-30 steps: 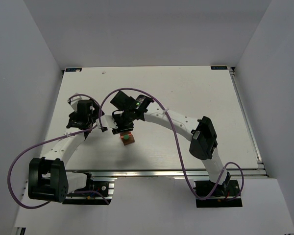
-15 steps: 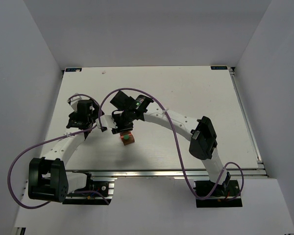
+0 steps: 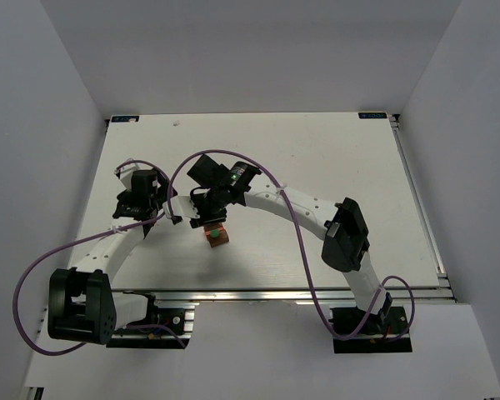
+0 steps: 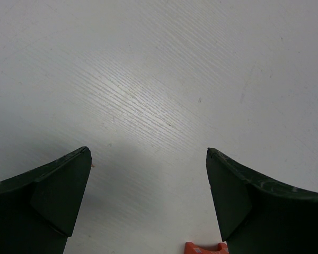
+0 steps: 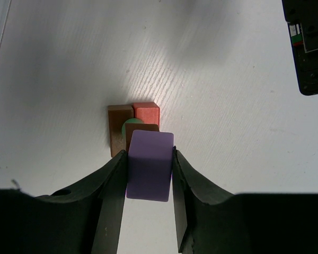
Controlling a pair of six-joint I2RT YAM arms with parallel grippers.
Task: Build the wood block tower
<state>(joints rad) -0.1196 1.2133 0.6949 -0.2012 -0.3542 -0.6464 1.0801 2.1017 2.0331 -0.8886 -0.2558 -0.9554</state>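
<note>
Left to right: the left gripper (image 4: 148, 154) is hovering over bare table (image 4: 159, 79), fingers spread wide and holding nothing. Its wrist camera is catching a sliver of orange (image 4: 204, 247) beside the right-hand finger, too cropped to identify. The right gripper (image 5: 150, 161) is pinching a lilac block (image 5: 150, 165) between its pads. Only its wrist view is showing what lies just beyond the fingertips: a brown block (image 5: 119, 132) and a red-orange block (image 5: 147, 112) touching side by side, with a green piece (image 5: 130, 126) and a darker brown one (image 5: 144, 128) on top. From overhead the gripper is hiding the lilac block, and the wood block tower (image 3: 216, 237) is showing as a small green-topped cluster just beside the fingers.
</note>
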